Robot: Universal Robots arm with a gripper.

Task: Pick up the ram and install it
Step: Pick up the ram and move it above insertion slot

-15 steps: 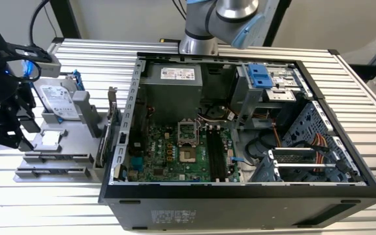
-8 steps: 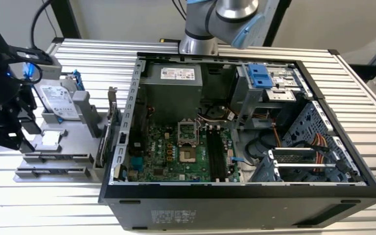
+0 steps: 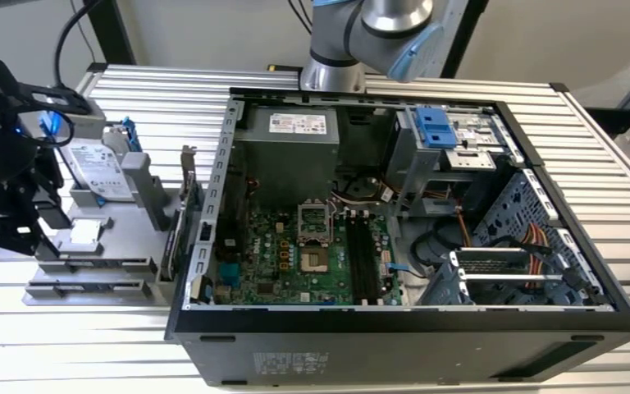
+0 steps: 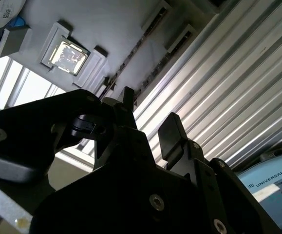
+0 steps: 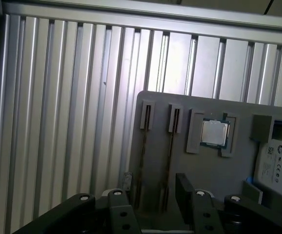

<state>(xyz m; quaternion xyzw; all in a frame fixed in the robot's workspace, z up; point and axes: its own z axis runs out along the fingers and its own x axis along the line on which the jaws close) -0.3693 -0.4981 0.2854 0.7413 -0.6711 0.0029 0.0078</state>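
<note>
Two edge-on sticks, probably ram, run behind the gripper

Two ram sticks, one processor

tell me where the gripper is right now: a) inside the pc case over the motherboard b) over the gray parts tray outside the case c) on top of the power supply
b: in the first wrist view the gripper hangs open and empty above the gray parts tray, where the ram stands on edge in a slot beside the processor chip.
</note>
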